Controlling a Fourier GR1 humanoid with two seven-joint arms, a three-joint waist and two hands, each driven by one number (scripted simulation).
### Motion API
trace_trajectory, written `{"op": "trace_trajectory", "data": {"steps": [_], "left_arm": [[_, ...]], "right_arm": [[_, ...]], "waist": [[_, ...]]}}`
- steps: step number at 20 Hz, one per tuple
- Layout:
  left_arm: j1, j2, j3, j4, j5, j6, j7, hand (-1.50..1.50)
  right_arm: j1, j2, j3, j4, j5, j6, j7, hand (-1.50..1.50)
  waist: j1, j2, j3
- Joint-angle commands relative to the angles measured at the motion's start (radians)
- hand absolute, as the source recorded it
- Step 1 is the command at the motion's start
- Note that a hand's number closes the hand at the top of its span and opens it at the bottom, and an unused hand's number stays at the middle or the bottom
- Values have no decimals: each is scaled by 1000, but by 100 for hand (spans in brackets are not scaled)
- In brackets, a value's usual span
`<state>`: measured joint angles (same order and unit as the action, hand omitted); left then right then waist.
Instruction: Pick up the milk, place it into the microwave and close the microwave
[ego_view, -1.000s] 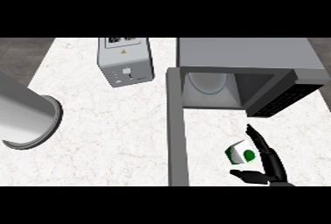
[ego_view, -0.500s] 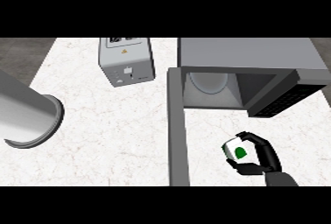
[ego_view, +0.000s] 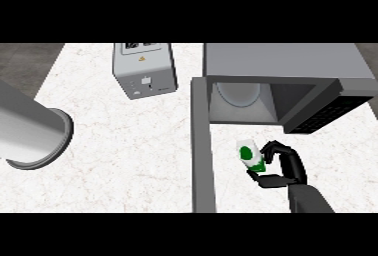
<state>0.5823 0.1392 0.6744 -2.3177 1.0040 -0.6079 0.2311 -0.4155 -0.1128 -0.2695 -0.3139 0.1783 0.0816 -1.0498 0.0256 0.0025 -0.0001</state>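
A white milk carton with a green mark (ego_view: 249, 154) is held in front of the microwave's opening, with my right hand (ego_view: 284, 167) curled round it from the right. The carton tilts with its top toward the microwave. The grey microwave (ego_view: 284, 65) stands at the back right. Its door (ego_view: 201, 145) is swung open toward me and shows edge-on as a long grey bar left of the carton. A white turntable plate (ego_view: 238, 94) shows inside the cavity. My left hand shows nowhere; a large grey cylinder stands at the left edge.
A grey toaster-like box (ego_view: 144, 70) stands at the back, left of the microwave. The microwave's black control panel (ego_view: 328, 112) juts toward the front right. White marbled counter (ego_view: 125, 160) spreads between the grey cylinder and the door.
My right hand has carried the milk carton up and left, closer to the microwave's opening, and tipped it so that its long side shows. The grey cylinder has stayed put.
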Motion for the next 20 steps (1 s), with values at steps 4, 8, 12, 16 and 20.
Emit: {"op": "trace_trajectory", "data": {"steps": [4,8,12,16,20], "left_arm": [[24,-21,39,-77,40,-1,36,-150],[-33,-7,33,-4,22,-8,31,-150],[-32,-44,19,-1,9,-36,48,-150],[-36,-39,31,-75,20,30,82,-150],[-45,-9,42,-60,50,34,114,-150]], "right_arm": [[-54,48,-10,6,-12,-62,-60,150],[-154,51,-12,34,5,-133,-15,150],[-199,16,-11,10,7,-141,36,150],[-304,-18,-47,36,-24,-130,113,150],[-354,-22,-34,84,0,-168,154,150]], "waist": [[-6,-1,1],[0,4,2],[-4,1,1],[4,4,2],[10,7,2]]}}
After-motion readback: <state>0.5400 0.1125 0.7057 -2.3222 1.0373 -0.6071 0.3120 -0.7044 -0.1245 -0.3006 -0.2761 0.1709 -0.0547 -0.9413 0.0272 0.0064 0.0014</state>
